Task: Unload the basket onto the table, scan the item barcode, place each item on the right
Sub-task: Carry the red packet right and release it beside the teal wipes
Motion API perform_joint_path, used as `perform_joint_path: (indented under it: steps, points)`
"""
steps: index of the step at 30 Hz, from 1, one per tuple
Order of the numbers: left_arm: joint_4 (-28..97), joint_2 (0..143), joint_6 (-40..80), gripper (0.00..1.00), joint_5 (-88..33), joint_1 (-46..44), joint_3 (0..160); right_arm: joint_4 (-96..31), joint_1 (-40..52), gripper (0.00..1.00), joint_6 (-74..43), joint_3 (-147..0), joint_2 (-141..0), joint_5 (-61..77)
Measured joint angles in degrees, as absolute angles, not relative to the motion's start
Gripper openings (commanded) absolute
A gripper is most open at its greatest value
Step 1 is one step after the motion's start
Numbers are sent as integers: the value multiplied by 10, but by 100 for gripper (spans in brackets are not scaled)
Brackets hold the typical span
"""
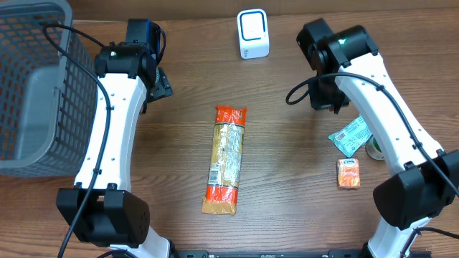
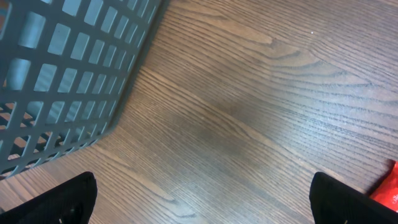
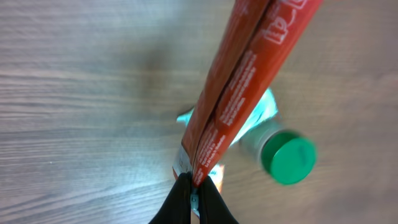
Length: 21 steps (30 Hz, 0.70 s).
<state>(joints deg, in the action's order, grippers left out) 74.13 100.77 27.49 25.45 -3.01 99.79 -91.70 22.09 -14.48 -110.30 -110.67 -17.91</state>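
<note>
- The right fingers [image 3: 183, 202] are pinched shut on the end of a red packet [image 3: 249, 81] and hold it above the bench [image 1: 287, 179].
- In the right wrist view the packet runs edge-on from the fingers at 6 o'clock up towards 1 o'clock.
- From overhead the packet sits at about 2 o'clock on the bench. It is mostly hidden under the right wrist, with only a red sliver showing.
- The scanner [image 1: 253, 34], white with a blue face, stands at 12 o'clock. The held packet is at its 4 o'clock, well apart from it.
- The left fingers [image 2: 56, 205] are spread wide and hold nothing. They hang over bare wood at 10 o'clock, just beside the basket [image 1: 29, 86].
- The basket fills the bench's 9 o'clock edge.
- A pasta pack [image 1: 226, 161] lies flat mid-bench, its length running from 12 to 6 o'clock.
- A teal packet [image 1: 349, 136] lies at 3 o'clock, partly under the right arm.
- A green-capped bottle [image 3: 289, 157] is right by the teal packet; whether they touch is unclear.
- An orange box [image 1: 348, 173] lies at 4 o'clock, near the teal packet but apart from it.
</note>
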Motion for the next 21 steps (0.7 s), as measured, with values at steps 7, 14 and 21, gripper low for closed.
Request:
perform_joint_path:
  steps: [7,14,21]
  points:
    - [741,1008,275,100,255,-30,998,-908,219,4,-191,-1001,-1112,-161]
    - [741,1008,275,100,255,-30,998,-888,219,4,-214,-919,-1112,-174]
    - [741,1008,275,100,255,-30,998,-864,219,5,-216,-864,-1112,-185]
